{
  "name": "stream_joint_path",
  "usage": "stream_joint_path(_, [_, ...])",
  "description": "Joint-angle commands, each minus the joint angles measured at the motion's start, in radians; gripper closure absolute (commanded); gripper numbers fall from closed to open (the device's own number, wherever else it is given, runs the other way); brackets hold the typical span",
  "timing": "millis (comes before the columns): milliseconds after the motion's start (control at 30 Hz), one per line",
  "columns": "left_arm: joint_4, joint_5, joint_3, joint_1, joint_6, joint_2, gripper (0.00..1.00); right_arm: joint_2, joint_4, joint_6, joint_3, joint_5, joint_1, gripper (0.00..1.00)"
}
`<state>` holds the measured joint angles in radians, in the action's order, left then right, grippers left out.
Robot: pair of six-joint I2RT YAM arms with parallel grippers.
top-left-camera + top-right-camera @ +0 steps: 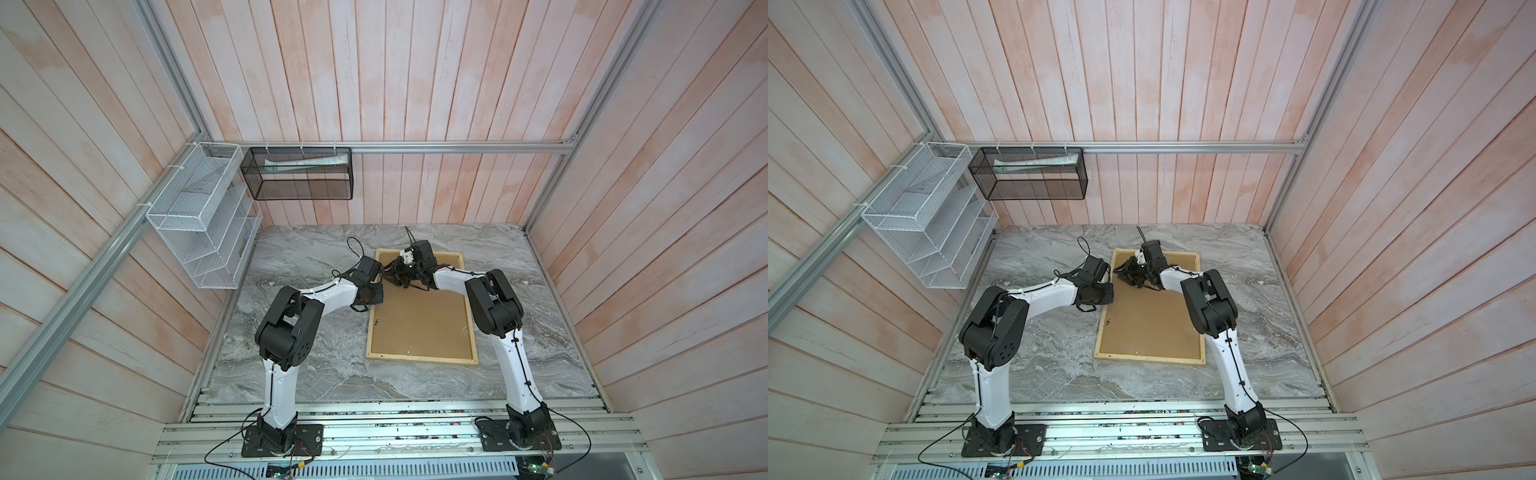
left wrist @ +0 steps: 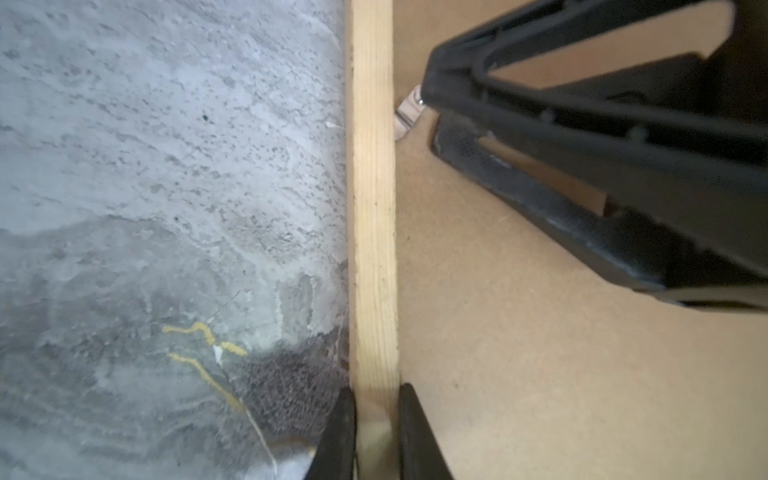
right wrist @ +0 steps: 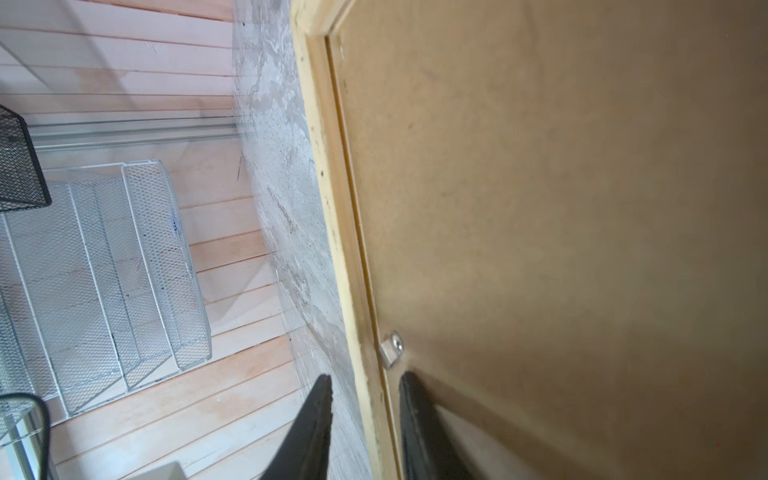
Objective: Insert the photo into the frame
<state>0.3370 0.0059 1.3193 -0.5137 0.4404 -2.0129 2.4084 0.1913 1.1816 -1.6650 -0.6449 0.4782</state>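
The frame (image 1: 419, 358) (image 1: 1150, 358) of pale wood lies face down on the marble table, with the brown backing board (image 1: 419, 320) (image 1: 1150, 324) filling it. My left gripper (image 1: 371, 306) (image 1: 1100, 305) (image 2: 376, 390) is shut on the frame's left rail (image 2: 372, 208), one finger on each side. My right gripper (image 1: 385, 275) (image 1: 1120, 274) (image 3: 365, 378) stands open over the far left part of the frame, beside a small metal tab (image 3: 392, 347) (image 2: 409, 110). One of its fingers rests at the board's edge by the rail (image 3: 332, 208). The photo is hidden.
The grey marble table (image 1: 311, 257) reaches to wooden walls on three sides. A white wire rack (image 1: 203, 224) hangs on the left wall and a black mesh basket (image 1: 299, 172) on the back wall. Both arms meet over the frame's far left corner.
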Motion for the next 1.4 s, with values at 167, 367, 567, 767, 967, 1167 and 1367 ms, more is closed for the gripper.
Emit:
stream_joint_path(167, [-0.022, 0.115, -0.025, -0.025, -0.029, -0.03, 0.96, 0.09, 0.036, 0.151, 0.045, 0.075, 0.009, 0.69])
stream_joint_path(367, [-0.035, 0.142, -0.022, -0.034, -0.027, -0.03, 0.97, 0.095, 0.082, 0.207, 0.06, 0.085, 0.028, 0.69])
stream_joint_path(567, [-0.025, 0.121, -0.015, -0.032, -0.02, -0.029, 0.97, 0.086, 0.022, 0.13, 0.048, 0.077, 0.039, 0.69])
stream_joint_path(767, [-0.023, 0.117, -0.012, -0.032, -0.014, -0.031, 0.97, 0.034, 0.002, 0.074, 0.117, 0.082, 0.045, 0.7])
stream_joint_path(967, [-0.03, 0.117, -0.012, -0.032, -0.011, -0.032, 0.97, 0.002, -0.045, 0.026, 0.118, 0.11, 0.047, 0.7])
stream_joint_path(1167, [-0.036, 0.123, -0.02, -0.034, -0.015, -0.024, 0.98, 0.016, -0.073, 0.024, 0.08, 0.127, 0.049, 0.7])
stream_joint_path(1367, [-0.05, 0.179, -0.023, -0.038, -0.025, -0.033, 0.99, 0.048, -0.035, 0.113, 0.058, 0.153, 0.06, 0.7])
